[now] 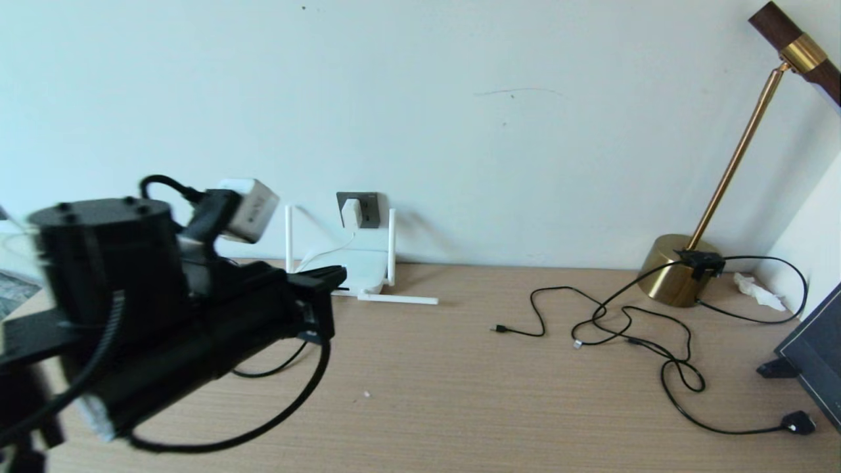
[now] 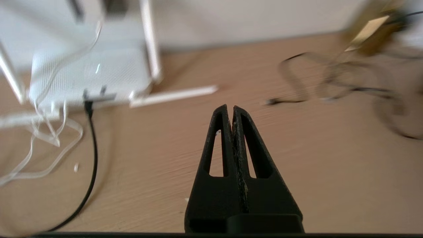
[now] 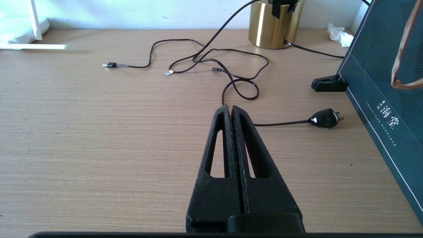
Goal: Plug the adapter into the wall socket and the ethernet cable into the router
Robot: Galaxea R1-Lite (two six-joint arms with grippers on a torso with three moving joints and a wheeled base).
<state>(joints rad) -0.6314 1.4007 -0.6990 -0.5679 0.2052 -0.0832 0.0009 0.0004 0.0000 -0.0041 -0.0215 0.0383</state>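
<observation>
The white adapter (image 1: 351, 213) sits in the dark grey wall socket (image 1: 368, 209), and its thin white cord drops to the router (image 1: 363, 274). The router (image 2: 89, 74) lies flat against the wall with slim antennas; two antennas lie on the desk. The black ethernet cable (image 2: 93, 145) ends at a port on the router's front edge and trails back over the desk (image 1: 279, 369). My left gripper (image 2: 231, 108) is shut and empty, hovering above the desk to the right of the router (image 1: 336, 273). My right gripper (image 3: 230, 108) is shut and empty, low over the desk's right half.
A brass lamp base (image 1: 675, 270) stands at the back right, with thin black cables (image 1: 624, 326) tangled in front of it and a black two-pin plug (image 3: 325, 118). A dark teal box (image 3: 385, 99) leans at the right edge. A crumpled tissue (image 1: 757, 290) lies by the wall.
</observation>
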